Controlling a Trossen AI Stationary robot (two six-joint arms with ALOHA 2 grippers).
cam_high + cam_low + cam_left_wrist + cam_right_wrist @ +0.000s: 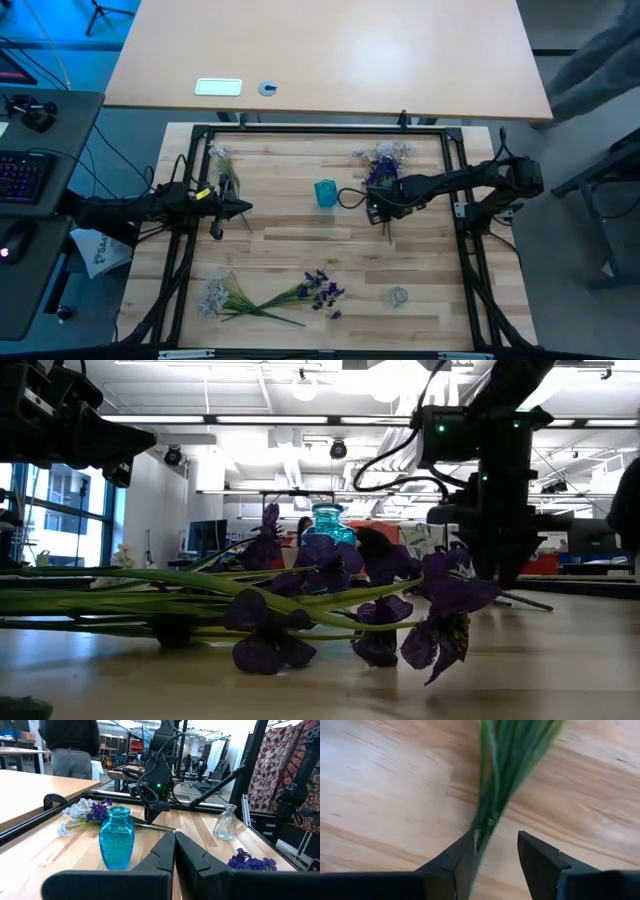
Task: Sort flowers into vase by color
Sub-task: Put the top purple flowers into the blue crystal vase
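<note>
Flowers [502, 780] pass as a bundle of green stems between the fingers of your right gripper [495, 857], whose jaws stand spread, the stems touching one finger and clear of the other. That bunch [383, 160] lies at the table's far right, beside the blue vase [326, 193]. Your left gripper [174, 857] has its fingers pressed together, empty, at the left. More sprigs [270, 295] lie near the front edge, a clear vase [398, 296] well apart from them.

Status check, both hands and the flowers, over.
Left hand shut, idle at table's left. Right hand open around green stems on the table. Blue vase empty beside it.
</note>
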